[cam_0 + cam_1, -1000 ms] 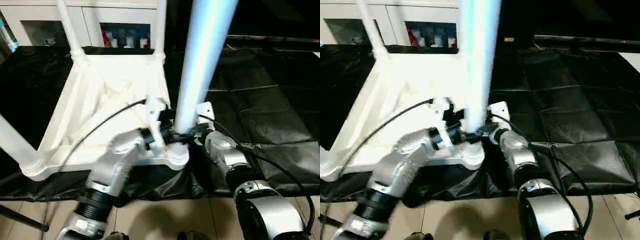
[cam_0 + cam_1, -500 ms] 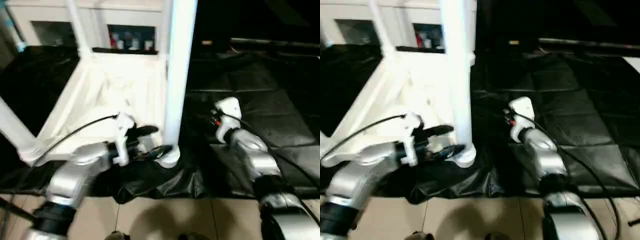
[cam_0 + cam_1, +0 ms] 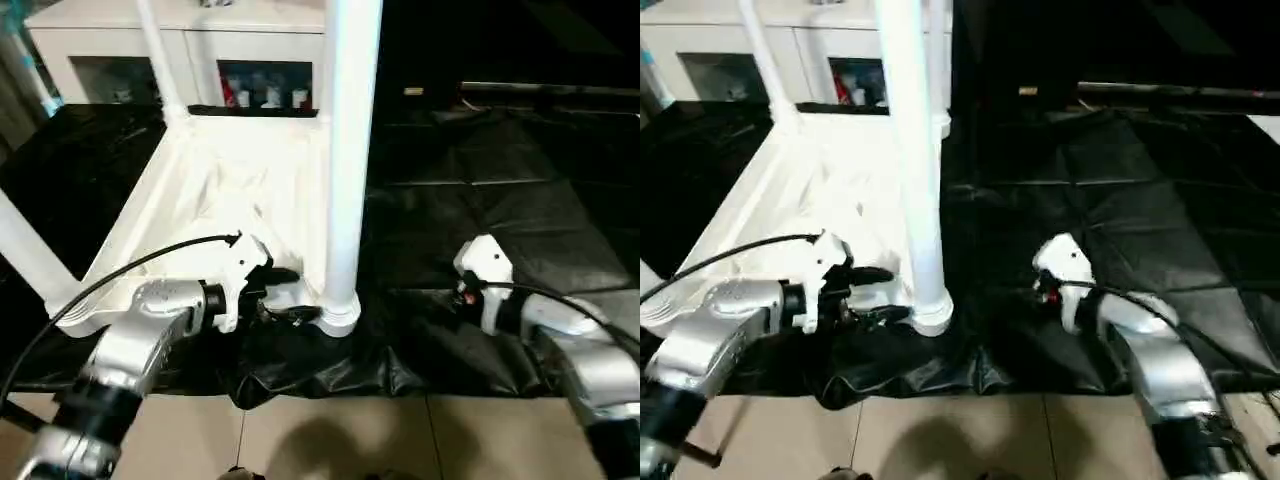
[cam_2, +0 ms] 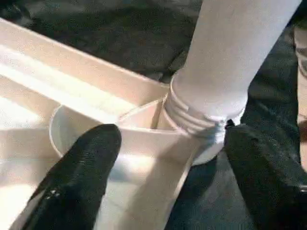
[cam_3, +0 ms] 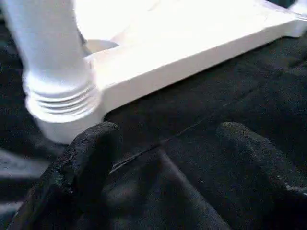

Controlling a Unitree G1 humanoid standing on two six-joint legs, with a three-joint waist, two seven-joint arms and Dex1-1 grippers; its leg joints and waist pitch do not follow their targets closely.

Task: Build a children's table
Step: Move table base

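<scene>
The white tabletop (image 3: 200,190) lies underside up on a black sheet. Its near right leg (image 3: 345,150) stands upright, its threaded end in the round corner socket (image 4: 144,139). Three more legs rise from the other corners: far left (image 3: 160,60), far right (image 3: 325,60) and near left (image 3: 25,250). My left gripper (image 3: 290,295) is low at that near right socket, open, with a finger (image 4: 91,163) on either side of the corner. My right gripper (image 3: 462,297) is open over the sheet, well to the right of the leg (image 5: 53,72) and apart from it.
A white cabinet (image 3: 120,40) with glass fronts stands behind the tabletop. The black sheet (image 3: 480,180) spreads to the right and bunches up at its front edge. Beige floor tiles (image 3: 330,440) lie in front of it. Black cables run along both forearms.
Both grippers were at the leg's base. The right one has drawn back to the right; the left one has moved off the leg, down to the socket. The leg, earlier leaning, now stands upright.
</scene>
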